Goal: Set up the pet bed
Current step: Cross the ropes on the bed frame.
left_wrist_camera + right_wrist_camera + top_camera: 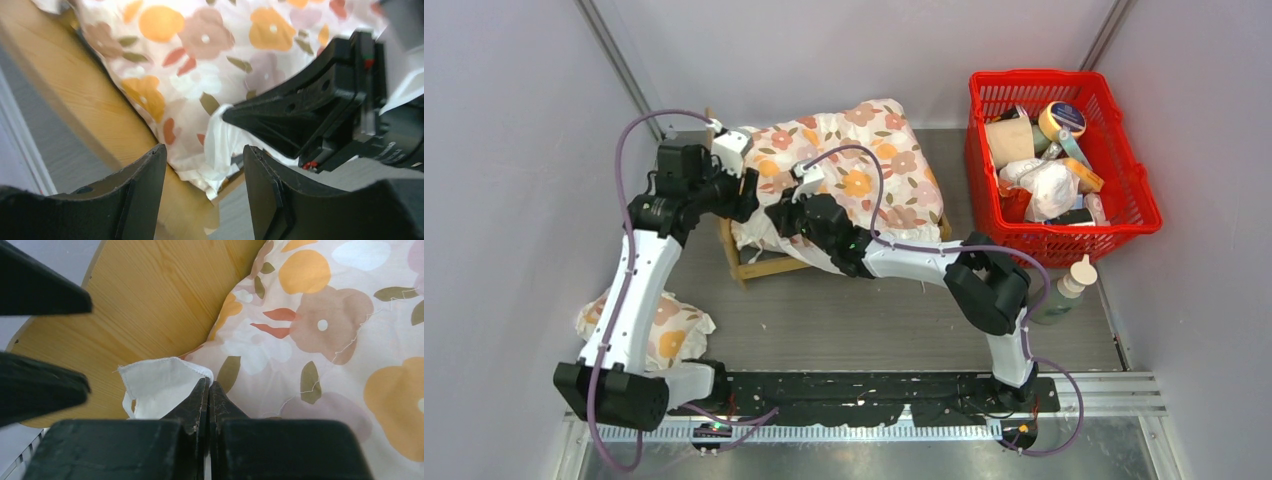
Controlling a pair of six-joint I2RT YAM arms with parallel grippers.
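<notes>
At upper centre of the overhead view, the pet bed sits on the desk under a floral cushion; right jaws are pinched shut on the cushion's white corner; left jaws gape wide, holding nothing; that thin pinch might slip, leaving the cushion crooked.

Pet bed of light wood. Stands on the grey table, toward the back and left of centre, set askew. Shows from above only a near rail and corner posts; lies mostly buried under a floral cushion. Shows a smooth, grained headboard with curved edge up close.
</notes>
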